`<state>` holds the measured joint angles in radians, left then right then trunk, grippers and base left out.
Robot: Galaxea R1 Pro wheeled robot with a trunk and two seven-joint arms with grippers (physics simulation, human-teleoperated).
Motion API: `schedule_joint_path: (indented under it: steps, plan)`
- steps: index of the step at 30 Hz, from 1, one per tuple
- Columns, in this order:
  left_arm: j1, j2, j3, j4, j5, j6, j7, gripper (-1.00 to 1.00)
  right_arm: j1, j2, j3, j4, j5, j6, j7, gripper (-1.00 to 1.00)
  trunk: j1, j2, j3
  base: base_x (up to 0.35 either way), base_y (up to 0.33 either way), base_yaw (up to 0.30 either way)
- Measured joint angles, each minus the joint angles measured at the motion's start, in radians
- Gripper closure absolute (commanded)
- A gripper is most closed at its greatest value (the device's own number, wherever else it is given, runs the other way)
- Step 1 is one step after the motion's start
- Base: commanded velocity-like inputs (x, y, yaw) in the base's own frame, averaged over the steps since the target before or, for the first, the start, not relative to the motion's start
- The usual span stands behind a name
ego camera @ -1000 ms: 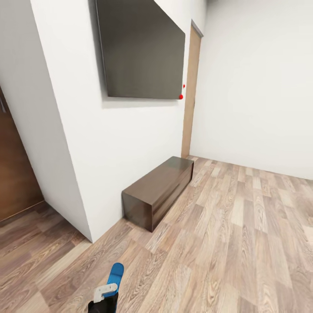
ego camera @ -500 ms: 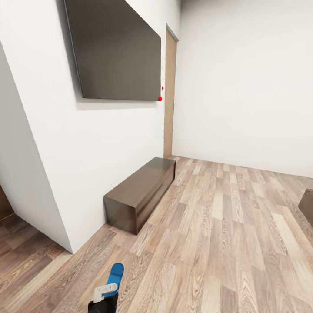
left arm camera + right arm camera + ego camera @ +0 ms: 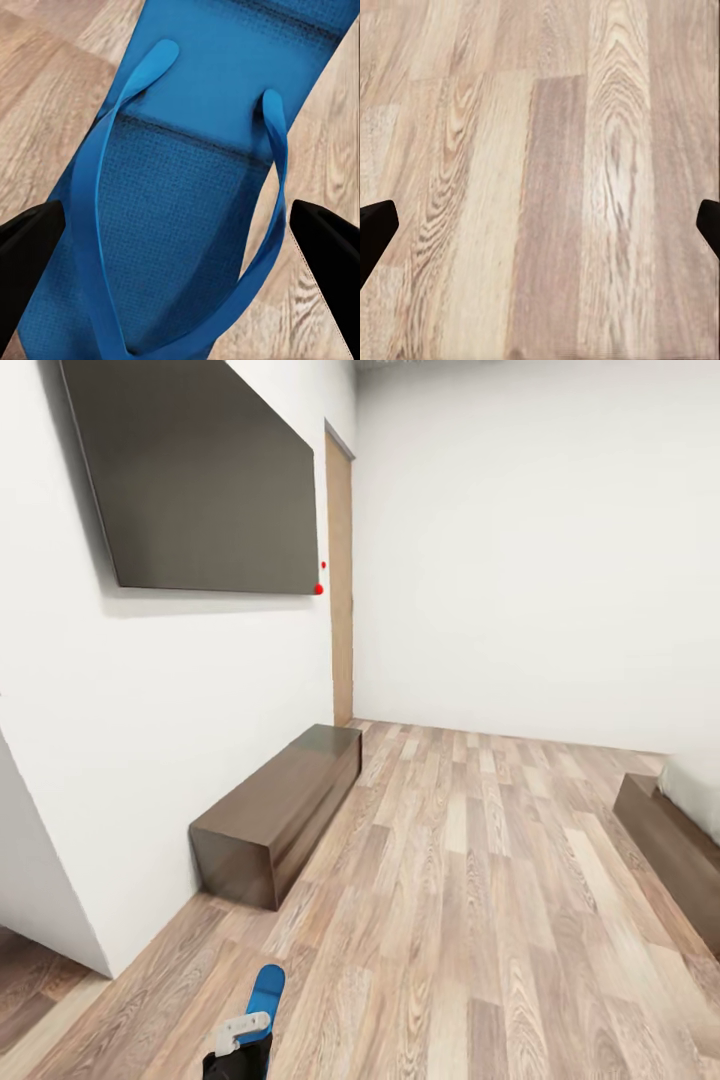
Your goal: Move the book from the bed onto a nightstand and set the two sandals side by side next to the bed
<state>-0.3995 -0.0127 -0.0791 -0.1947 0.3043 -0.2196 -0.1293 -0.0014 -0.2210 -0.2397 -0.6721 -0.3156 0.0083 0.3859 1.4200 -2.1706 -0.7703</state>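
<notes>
Left wrist view shows your left tool (image 3: pixel 180 232) gripping one blue sandal (image 3: pixel 187 187); right tool (image 3: pixel 540 225) spread over bare floor (image 3: pixel 547 150). Placing it beside the bed (image 3: pixel 670 840) remains

Left tool (image 3: pixel 243 1032) apparently holds sandal (image 3: pixel 266 988).

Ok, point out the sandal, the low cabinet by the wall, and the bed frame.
sandal (image 3: pixel 187 195): left wrist view, on the sole.
low cabinet (image 3: pixel 285 795): head view, on its top.
bed frame (image 3: pixel 670 840): head view, on its side.
</notes>
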Motion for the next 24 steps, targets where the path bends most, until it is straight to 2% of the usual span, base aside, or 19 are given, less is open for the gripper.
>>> schedule_joint_path:
  steps: [24]
  plan:
    - [0.0,0.0,0.0,0.0,0.0,0.0,0.001,1.0,0.0,0.0,-0.001,0.0,-0.002,0.0,0.0,-1.0,0.0,0.0,0.011,0.0,0.0,-0.3]
